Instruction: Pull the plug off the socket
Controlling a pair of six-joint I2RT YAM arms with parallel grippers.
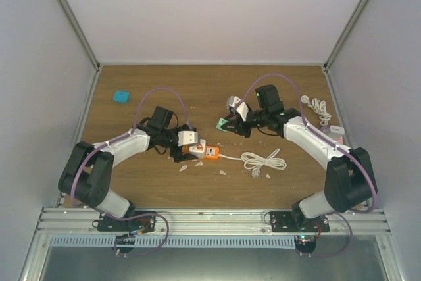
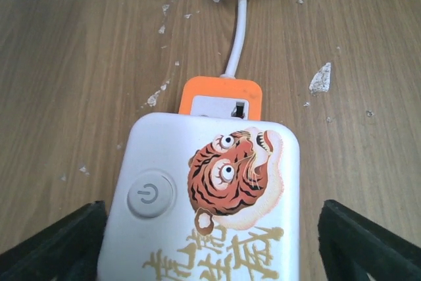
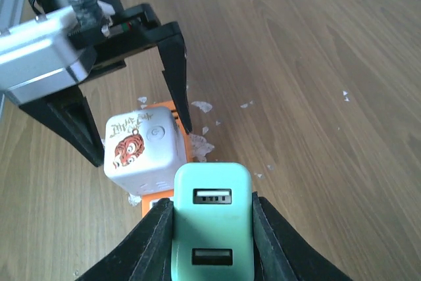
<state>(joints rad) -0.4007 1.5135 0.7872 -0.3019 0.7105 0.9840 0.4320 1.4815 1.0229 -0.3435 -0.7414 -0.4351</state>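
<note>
The right gripper is clamped on the green plug and holds it in the air, clear of the orange socket, which lies near the middle of the table. A white cube with a tiger picture sits on the socket. The left gripper straddles it, fingers apart and not touching its sides.

White-shelled arms, black joints, purple cables looping along, black wedge fingers
</note>
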